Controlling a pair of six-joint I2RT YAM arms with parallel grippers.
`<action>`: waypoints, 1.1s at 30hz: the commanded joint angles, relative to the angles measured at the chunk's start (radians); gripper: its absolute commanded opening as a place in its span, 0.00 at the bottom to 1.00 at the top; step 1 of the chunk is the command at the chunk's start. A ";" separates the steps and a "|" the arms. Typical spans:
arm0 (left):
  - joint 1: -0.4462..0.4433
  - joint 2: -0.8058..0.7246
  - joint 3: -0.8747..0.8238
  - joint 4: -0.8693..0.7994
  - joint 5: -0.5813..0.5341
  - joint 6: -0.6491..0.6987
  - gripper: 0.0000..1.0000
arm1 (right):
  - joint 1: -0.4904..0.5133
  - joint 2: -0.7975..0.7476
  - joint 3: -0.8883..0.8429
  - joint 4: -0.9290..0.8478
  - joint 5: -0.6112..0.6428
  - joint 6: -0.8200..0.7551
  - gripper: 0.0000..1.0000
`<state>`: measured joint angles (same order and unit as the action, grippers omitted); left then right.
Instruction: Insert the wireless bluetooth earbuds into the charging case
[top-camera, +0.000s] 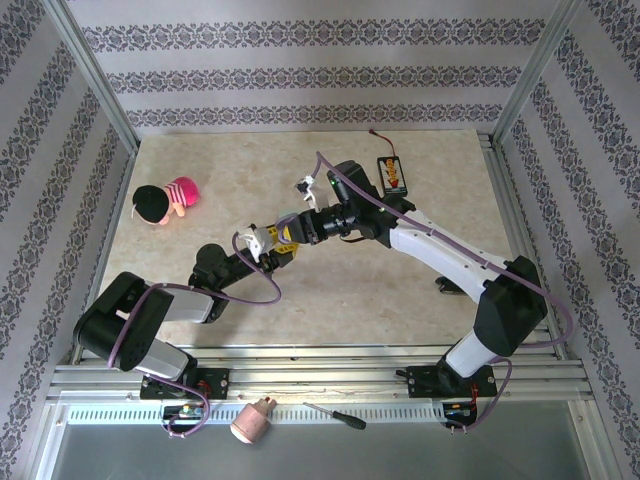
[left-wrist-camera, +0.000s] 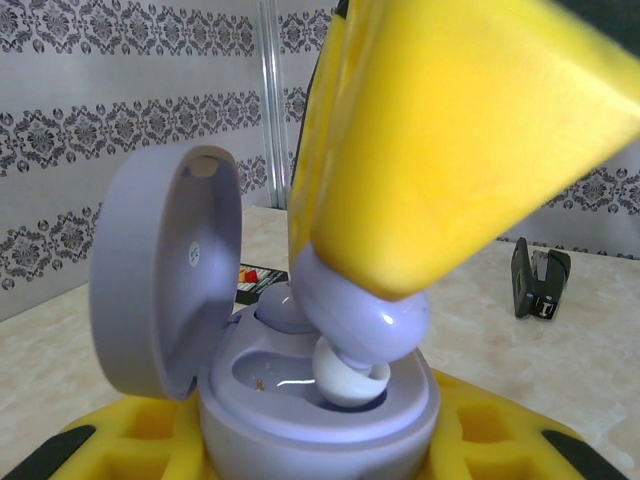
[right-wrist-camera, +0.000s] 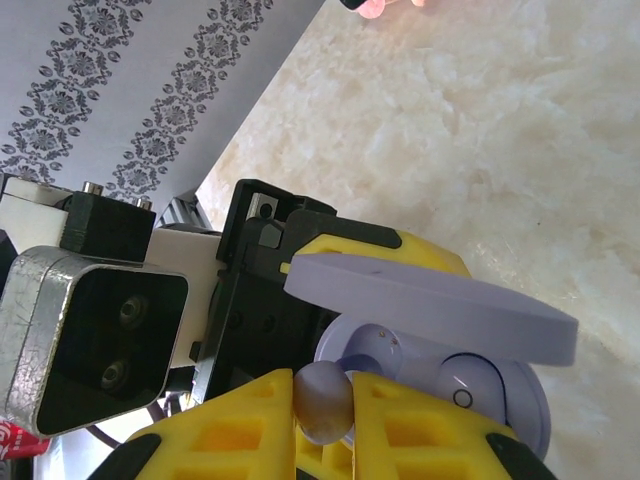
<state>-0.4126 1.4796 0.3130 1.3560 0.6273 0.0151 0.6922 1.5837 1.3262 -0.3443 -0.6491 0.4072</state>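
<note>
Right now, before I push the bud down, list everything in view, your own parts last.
charging case: one, lavender, lid open, held centrally
held earbud: one, lavender, white tip, tip down in a case socket
seated earbud: one, lavender, other socket
plush toy: one, pink and black, far left
small device: one, black and orange, far right
black part: one, black, right of centre
screwdriver: one, dark handle, front ledge
pink cylinder: one, pink, front ledge
left gripper: one, yellow fingers, shut on the charging case
right gripper: one, yellow fingers, shut on the held earbud
</note>
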 joint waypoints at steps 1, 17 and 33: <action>-0.012 0.014 0.021 0.072 -0.005 -0.016 0.29 | 0.017 0.006 -0.015 0.037 -0.035 0.025 0.17; -0.013 -0.012 0.005 0.071 -0.015 -0.012 0.29 | 0.016 0.043 -0.024 0.011 0.065 0.048 0.28; -0.013 -0.012 -0.013 0.071 -0.025 0.029 0.29 | -0.019 -0.177 -0.078 -0.023 0.194 -0.048 0.77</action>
<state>-0.4126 1.4857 0.3073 1.3556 0.5983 0.0208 0.6777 1.4570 1.2663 -0.3576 -0.4942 0.3958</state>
